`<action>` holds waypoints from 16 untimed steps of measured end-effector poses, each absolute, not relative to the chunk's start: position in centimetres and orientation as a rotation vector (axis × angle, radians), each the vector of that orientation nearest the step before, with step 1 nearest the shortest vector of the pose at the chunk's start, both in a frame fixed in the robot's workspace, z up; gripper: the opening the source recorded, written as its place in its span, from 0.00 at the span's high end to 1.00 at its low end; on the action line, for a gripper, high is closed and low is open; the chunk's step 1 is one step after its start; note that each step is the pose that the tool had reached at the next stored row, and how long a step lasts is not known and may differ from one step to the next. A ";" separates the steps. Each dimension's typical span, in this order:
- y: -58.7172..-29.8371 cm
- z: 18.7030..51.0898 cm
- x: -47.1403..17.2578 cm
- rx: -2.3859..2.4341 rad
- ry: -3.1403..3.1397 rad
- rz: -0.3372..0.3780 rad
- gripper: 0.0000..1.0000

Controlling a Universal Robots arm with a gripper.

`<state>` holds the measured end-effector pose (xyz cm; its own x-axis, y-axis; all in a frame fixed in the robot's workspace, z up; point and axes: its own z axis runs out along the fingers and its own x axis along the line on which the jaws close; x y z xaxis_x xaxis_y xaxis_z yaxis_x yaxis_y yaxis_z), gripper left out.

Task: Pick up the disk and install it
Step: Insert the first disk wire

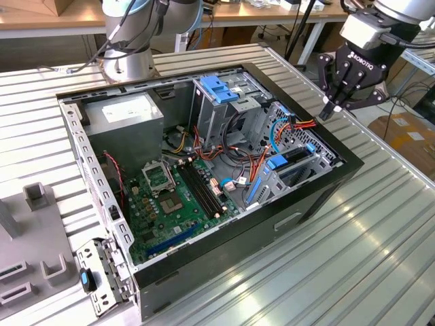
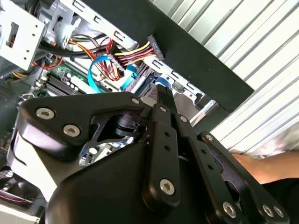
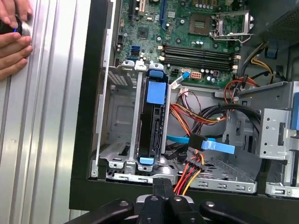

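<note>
Exterior view: black gripper [image 1: 329, 111] hovers over the black computer case [image 1: 353, 163], jaws clenched, empty. Second wrist view: red-and-yellow cables [image 2: 133, 53] close by. First wrist view: grey-metal, blue-railed disk [image 3: 152, 123] sits in the silver drive bay [image 3: 117, 116]. The install looks finished, and backing off calls for cable clearance.

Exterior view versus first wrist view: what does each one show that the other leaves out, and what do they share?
Exterior view: the arm's base and a grey fixture beside the case. First wrist view: a person's hand, and a close look at the disk standing on edge in its bay. Both: the motherboard, the black case, the ribbed table and the shut gripper.
</note>
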<state>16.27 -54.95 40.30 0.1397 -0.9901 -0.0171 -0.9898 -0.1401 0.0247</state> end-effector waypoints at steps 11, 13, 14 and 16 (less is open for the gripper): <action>-55.0 40.1 16.3 2.637 -1.687 -0.043 0.89; -55.0 40.1 16.3 2.669 -1.634 -0.042 0.89; -54.9 40.0 16.3 2.685 -1.608 -0.041 0.89; -54.9 40.0 16.3 2.717 -1.553 -0.040 0.89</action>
<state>16.28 -54.95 39.98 0.5074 -0.8615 -0.0161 -0.8612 -0.5077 0.0230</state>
